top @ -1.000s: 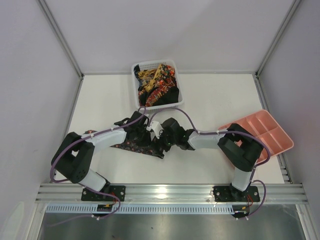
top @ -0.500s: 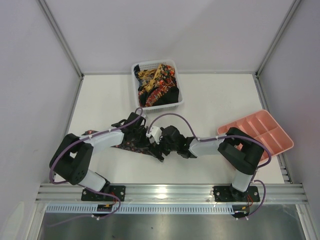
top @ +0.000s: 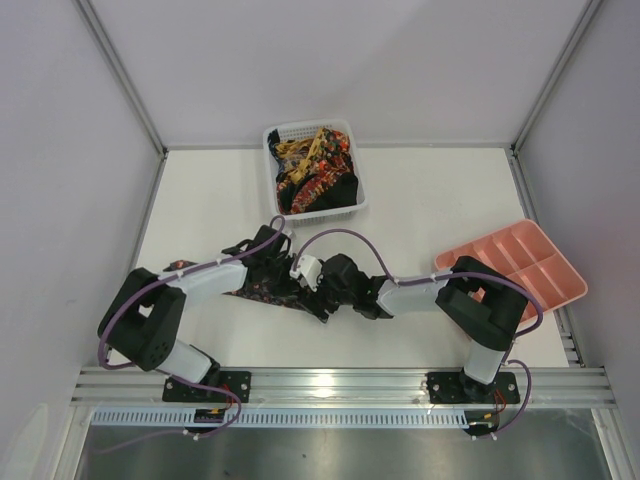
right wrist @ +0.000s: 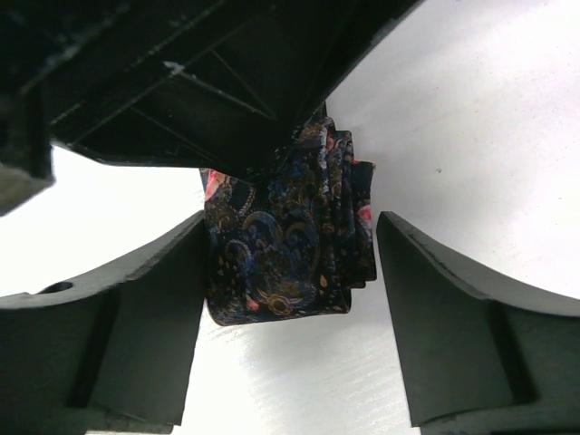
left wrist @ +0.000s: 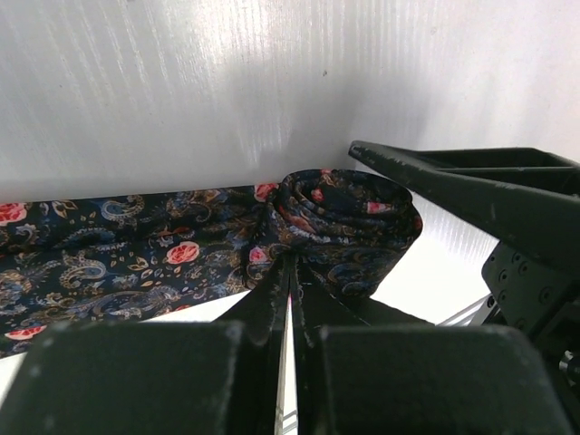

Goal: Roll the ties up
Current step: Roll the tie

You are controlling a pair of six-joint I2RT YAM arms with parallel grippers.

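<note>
Left gripper (left wrist: 290, 268): clenched. Its two fingertips meet on the cloth of the tie (left wrist: 127, 254), just at the foot of the roll (left wrist: 349, 210).
Right gripper (right wrist: 292, 228): spread about as wide as the roll, one finger (right wrist: 149, 313) on each side of it. The left finger seems to touch the cloth and the other is very near. Whether they press the roll, I cannot tell.
Tie, place: on the white table (top: 420, 200), nearer to the arm bases than the basket (top: 312, 213) and a little to its left, between the two grippers.
Tie, shape: one end is wound into a thick roll of several layers. The rest lies flat on the table.
Tie, direction: the long axis runs across the table, left to right. The rolled end is on the right and slightly farther from the basket, and the flat part points away to the left.
Tie, pattern: dark blue with paisley and small red flowers.
In the way: from above, both wrists and a purple cable (top: 345, 238) cover most of the roll.
Basket: white mesh, holding more ties (top: 315, 165) in a heap.
Tray (top: 520, 262): pink, well to the right of the basket, at the table edge.
</note>
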